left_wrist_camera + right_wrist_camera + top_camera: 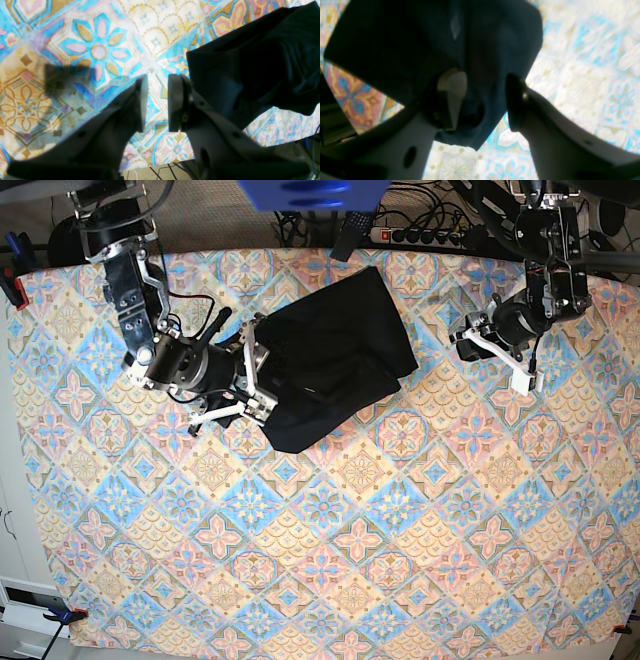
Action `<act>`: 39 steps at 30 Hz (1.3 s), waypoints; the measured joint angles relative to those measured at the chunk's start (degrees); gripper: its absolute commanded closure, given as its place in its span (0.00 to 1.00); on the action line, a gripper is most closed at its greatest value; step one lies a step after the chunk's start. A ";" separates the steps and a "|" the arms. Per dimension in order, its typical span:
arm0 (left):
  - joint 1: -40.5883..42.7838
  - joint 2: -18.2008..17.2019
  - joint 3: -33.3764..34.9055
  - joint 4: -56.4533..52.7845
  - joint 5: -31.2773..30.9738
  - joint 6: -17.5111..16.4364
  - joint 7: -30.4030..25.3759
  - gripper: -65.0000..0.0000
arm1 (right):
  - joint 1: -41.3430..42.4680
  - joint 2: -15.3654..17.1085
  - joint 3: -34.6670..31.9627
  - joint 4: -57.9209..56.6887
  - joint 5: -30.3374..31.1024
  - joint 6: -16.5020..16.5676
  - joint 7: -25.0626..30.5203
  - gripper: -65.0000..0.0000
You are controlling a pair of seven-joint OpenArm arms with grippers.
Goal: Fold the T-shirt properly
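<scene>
The T-shirt point(335, 370) lies in a rough folded bundle on the patterned tablecloth point(400, 560) covering the desk. My right hand point(482, 102) sits at the shirt's edge, fingers apart with black cloth bunched between them; whether they pinch it I cannot tell. My left hand point(156, 102) hangs clear beside the shirt's other side, fingers a little apart, holding nothing. I judge this mid-fold: next I should secure that edge, then lay it flat over the bundle.
</scene>
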 measured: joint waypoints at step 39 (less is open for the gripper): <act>-0.13 -0.09 0.00 0.00 -0.13 0.00 0.00 0.79 | -2.21 0.04 -0.42 -2.12 -0.04 0.17 -0.42 0.61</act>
